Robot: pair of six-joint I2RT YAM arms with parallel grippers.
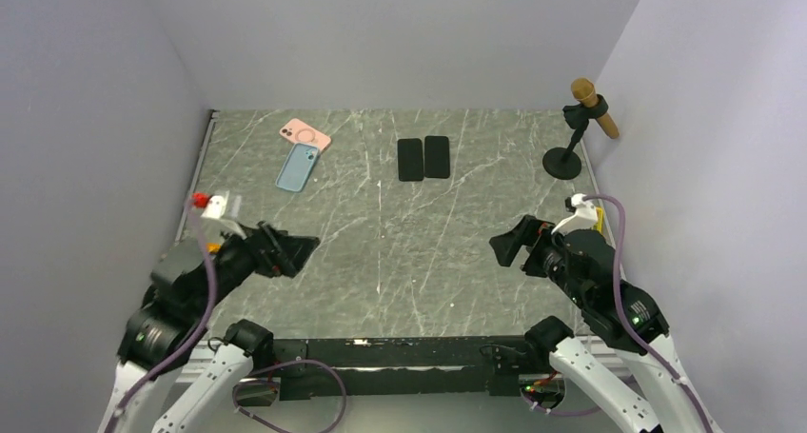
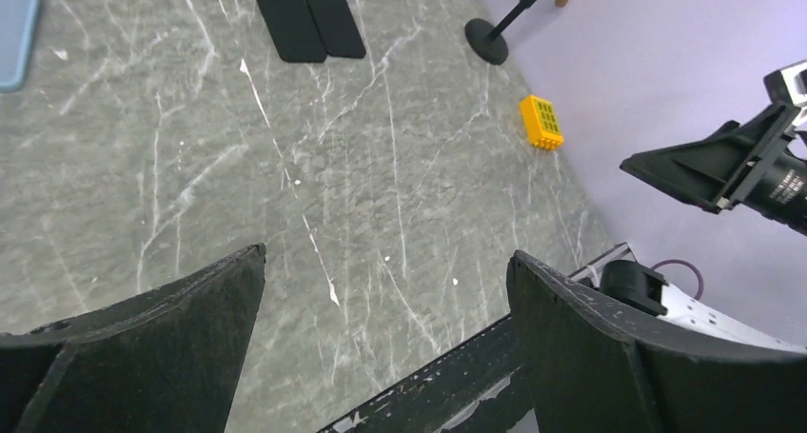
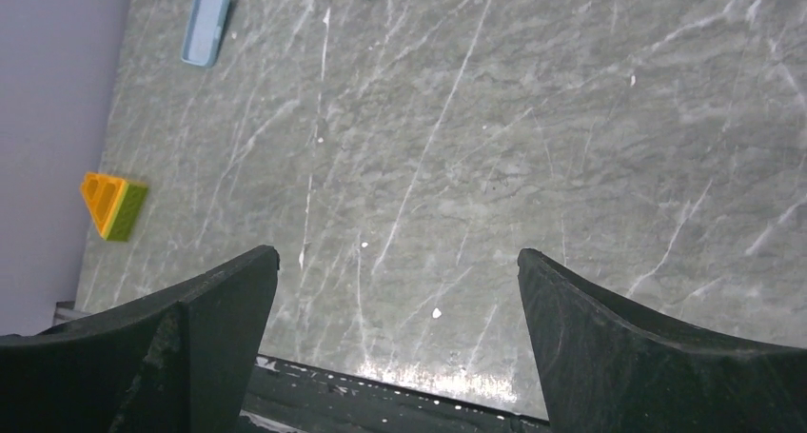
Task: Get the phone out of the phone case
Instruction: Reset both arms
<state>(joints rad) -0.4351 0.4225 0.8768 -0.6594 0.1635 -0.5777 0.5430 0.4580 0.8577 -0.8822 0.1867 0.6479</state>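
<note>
A light blue phone case (image 1: 297, 167) lies flat at the far left of the marble table (image 1: 381, 252), its upper end touching a pink case with a ring on its back (image 1: 305, 134). I cannot tell whether either holds a phone. Two black phones (image 1: 410, 159) (image 1: 437, 156) lie side by side at the far centre. My left gripper (image 1: 303, 247) is open and empty above the near left. My right gripper (image 1: 504, 245) is open and empty above the near right. The left wrist view shows the blue case (image 2: 17, 24), the left gripper (image 2: 385, 262) and the black phones (image 2: 285, 16). The right wrist view shows the blue case (image 3: 209, 19) and the right gripper (image 3: 397, 257).
A black stand (image 1: 563, 162) with a wooden handle (image 1: 595, 105) stands at the far right corner. An orange block (image 2: 541, 122) lies by the right wall, and another orange block (image 3: 114, 205) by the left wall. Walls close in three sides.
</note>
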